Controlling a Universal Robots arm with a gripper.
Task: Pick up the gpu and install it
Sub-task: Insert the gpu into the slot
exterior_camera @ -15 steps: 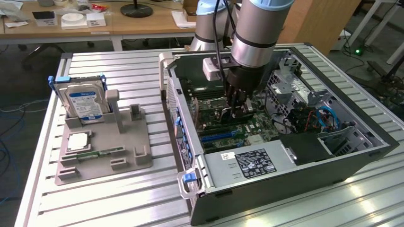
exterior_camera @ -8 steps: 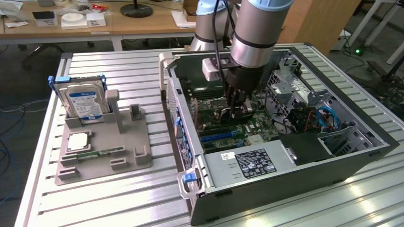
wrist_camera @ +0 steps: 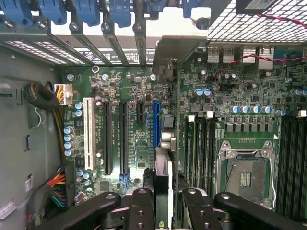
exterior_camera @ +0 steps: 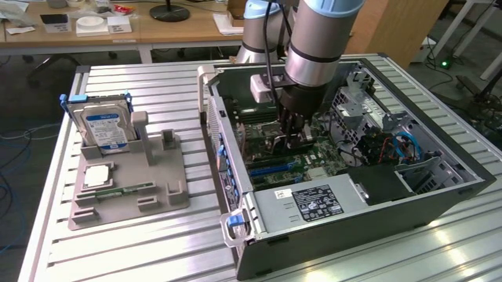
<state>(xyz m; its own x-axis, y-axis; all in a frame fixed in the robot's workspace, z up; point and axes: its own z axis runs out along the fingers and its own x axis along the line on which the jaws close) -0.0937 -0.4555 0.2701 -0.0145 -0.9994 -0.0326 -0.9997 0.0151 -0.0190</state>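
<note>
Dark and thin, the gpu (wrist_camera: 163,184) stands edge-on in the claw (wrist_camera: 163,211), whose fingers (wrist_camera: 140,211) are closed narrow on it, inside the open case (exterior_camera: 439,202). Its silvery bracket (wrist_camera: 178,48) reaches toward the rear slot row. The card hangs just above the blue slot (wrist_camera: 156,125) on the motherboard (wrist_camera: 139,143). Doing this well, I judge, means keeping the card upright, its edge parallel over that slot, bracket lined with its opening, then pressing straight down.
</note>
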